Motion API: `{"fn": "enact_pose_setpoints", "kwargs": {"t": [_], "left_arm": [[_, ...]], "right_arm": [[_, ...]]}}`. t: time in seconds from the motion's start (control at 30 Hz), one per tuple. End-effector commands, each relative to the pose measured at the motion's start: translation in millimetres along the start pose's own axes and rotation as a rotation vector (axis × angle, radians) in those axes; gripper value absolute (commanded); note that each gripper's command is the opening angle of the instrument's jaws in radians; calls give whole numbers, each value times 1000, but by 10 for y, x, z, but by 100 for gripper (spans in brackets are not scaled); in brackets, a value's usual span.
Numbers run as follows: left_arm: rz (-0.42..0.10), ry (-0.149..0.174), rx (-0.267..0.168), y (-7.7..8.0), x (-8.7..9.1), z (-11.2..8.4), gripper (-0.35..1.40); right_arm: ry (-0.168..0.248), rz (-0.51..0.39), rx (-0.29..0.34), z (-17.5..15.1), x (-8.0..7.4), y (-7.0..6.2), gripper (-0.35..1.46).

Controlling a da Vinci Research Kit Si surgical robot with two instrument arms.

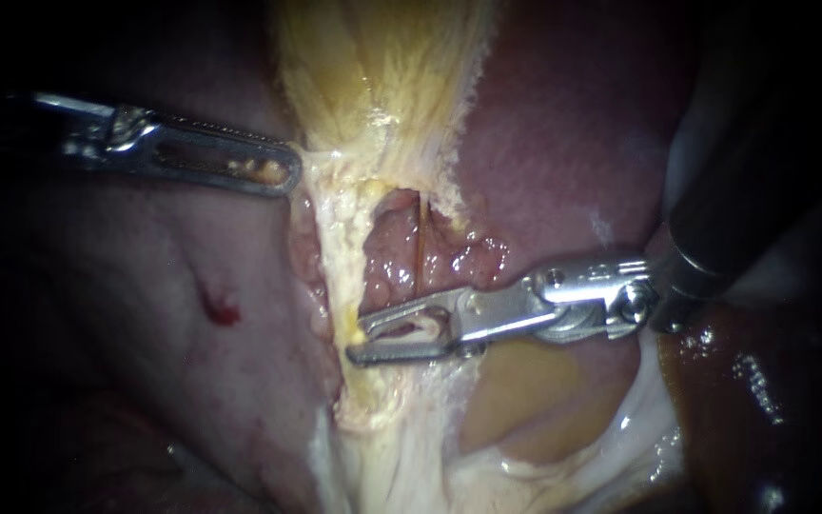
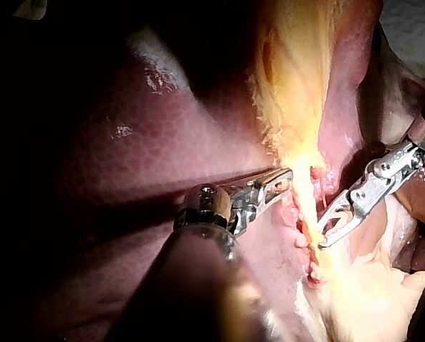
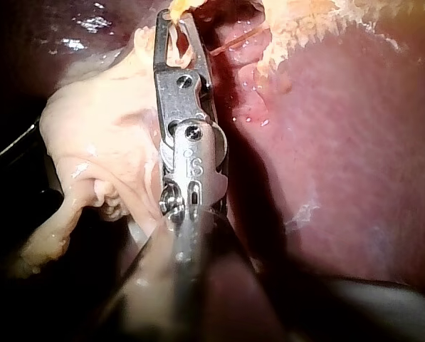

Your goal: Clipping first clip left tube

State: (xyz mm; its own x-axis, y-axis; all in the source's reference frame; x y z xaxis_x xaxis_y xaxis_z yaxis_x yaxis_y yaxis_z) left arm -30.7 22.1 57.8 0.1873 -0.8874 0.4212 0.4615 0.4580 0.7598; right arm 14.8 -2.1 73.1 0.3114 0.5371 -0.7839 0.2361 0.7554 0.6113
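Grips pale tissue point(image 1: 337, 164) at its edge with left instrument point(image 1: 273, 173), jaws clamped. Straddles left tube point(image 1: 342, 286) with right instrument point(image 1: 382, 338), jaws parted, tube between them.

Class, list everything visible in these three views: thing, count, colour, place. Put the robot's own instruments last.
Fatty tissue: one band, yellow-white, down the middle, with an opening in it.
Liver: one, dark red, right of the band.
Pink tissue: one area, left of the band.
Blood spot: one, red, on the pink tissue.
Tube: one, pale yellow, along the opening's left edge.
Left instrument: one, silver, jaws shut on the fatty tissue's edge.
Right instrument: one, silver, jaws open around the tube.
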Motion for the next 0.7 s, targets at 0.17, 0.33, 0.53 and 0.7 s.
{"fn": "enact_pose_setpoints", "kwargs": {"t": [0.17, 0.33, 0.53, 0.7], "left_arm": [[0, 0, 0, 0, 0, 0, -35], [0, 0, 0, 0, 0, 0, -35], [0, 0, 0, 0, 0, 0, -35], [0, 0, 0, 0, 0, 0, -35]], "right_arm": [[0, 0, 1, 0, 0, 0, -4], [-3, 0, 0, 0, 0, 0, 19], [5, -1, -39, 10, 0, 5, 48], [13, -2, -89, 14, -6, 5, 50]]}}
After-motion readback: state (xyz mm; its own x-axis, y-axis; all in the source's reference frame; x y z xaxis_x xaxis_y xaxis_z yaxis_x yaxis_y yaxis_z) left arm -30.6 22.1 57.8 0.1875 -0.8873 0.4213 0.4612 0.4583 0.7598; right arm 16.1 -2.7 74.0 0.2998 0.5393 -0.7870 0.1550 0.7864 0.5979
